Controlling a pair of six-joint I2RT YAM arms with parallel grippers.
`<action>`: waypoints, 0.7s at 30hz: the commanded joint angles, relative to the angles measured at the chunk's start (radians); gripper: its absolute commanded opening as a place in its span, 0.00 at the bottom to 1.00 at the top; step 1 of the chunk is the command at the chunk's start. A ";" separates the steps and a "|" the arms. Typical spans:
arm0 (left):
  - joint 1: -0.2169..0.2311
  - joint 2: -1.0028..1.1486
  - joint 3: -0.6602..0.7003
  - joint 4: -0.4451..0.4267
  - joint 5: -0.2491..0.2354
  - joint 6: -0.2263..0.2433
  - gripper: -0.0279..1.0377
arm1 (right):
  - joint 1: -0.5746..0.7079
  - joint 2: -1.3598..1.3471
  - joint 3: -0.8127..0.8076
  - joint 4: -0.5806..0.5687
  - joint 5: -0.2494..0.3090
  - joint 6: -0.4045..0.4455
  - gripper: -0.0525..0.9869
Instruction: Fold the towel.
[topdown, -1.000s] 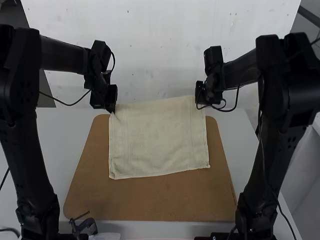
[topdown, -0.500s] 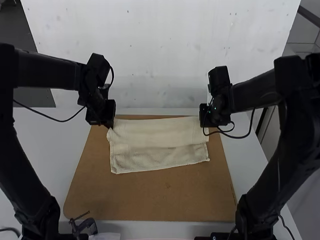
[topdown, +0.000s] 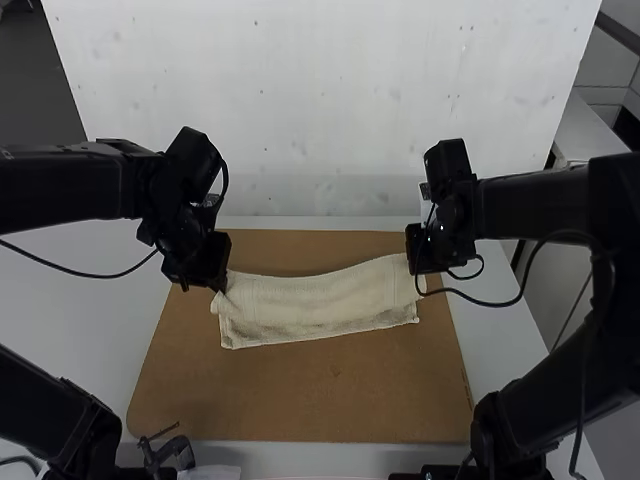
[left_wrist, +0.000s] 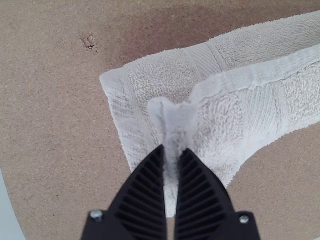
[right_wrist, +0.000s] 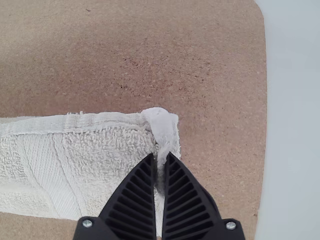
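The cream towel lies folded over on itself into a wide strip on the brown board. At its left end is my left gripper; at its right end, my right gripper. In the left wrist view, my left gripper is shut on a pinched corner of the upper layer of the towel, with the lower layer's corner showing beyond it. My right gripper in the right wrist view is shut on the other end of the towel, pinching its corner.
The brown board extends in front of the towel and a little behind it, on a white table. A small dark clamp stands at the board's near left edge. A pale wall rises behind.
Both grippers have come toward the near side with the towel's far edge, laying it over the near part. The spread towel has become a narrower strip.
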 joint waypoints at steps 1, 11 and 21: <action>-0.008 -0.045 -0.010 -0.030 0.011 -0.012 0.04 | -0.004 -0.043 -0.007 -0.028 -0.003 -0.020 0.07; 0.012 0.106 -0.068 0.027 0.008 0.000 0.04 | -0.020 0.069 -0.012 0.003 0.008 -0.026 0.07; 0.044 0.262 0.026 0.147 -0.077 0.037 0.04 | -0.043 0.208 0.030 0.103 0.022 -0.017 0.07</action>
